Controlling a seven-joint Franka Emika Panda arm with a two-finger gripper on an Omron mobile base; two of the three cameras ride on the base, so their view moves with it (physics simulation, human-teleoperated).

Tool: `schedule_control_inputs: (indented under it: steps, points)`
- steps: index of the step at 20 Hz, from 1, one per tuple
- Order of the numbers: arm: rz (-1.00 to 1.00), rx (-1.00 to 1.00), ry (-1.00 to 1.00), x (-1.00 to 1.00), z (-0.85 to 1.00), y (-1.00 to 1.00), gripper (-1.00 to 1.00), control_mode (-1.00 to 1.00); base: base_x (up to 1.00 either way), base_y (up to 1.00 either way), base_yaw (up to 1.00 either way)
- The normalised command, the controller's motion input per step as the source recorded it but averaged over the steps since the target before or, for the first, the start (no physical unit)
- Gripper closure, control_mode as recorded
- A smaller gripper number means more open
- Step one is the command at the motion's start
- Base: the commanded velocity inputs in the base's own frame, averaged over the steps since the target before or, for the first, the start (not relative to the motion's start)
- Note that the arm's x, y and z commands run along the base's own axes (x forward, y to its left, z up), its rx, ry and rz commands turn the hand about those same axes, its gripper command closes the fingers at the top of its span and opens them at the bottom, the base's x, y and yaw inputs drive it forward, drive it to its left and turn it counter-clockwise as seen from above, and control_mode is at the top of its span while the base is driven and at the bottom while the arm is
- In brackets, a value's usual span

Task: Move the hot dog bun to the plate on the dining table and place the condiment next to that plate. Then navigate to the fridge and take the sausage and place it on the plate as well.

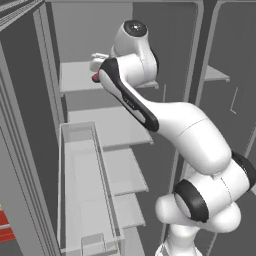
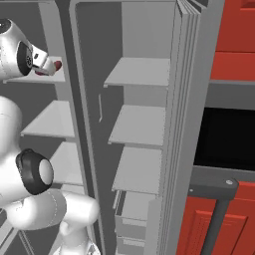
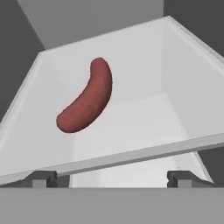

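The sausage (image 3: 86,99) lies curved on a pale grey shelf (image 3: 144,109) inside the open fridge (image 1: 80,80), near the upper shelves. The hand (image 3: 109,177) hovers just in front of it with its fingers spread wide, holding nothing; it seems apart from the sausage, though the base views barely show the tips.

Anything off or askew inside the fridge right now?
Nothing stands out. The curved reddish-brown sausage lies whole on a pale grey fridge shelf, with no spill or damage visible. The open two-finger gripper is lined up in front of it, not touching.
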Motion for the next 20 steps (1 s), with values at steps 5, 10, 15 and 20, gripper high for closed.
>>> schedule_control_inputs:
  steps: [5,10,15,20]
  points:
    - [-0.01,0.00,0.09,0.25,0.00,0.02,-1.00,-1.00,0.00,0.00,0.00]
    - [-0.03,0.00,0.10,0.29,0.00,0.10,-1.00,-1.00,0.00,0.00,0.00]
    - [-0.03,0.00,0.07,0.25,0.00,0.15,-1.00,-1.00,0.00,0.00,0.00]
    - [-0.03,0.00,0.05,0.27,0.00,0.16,-1.00,-1.00,0.00,0.00,0.00]
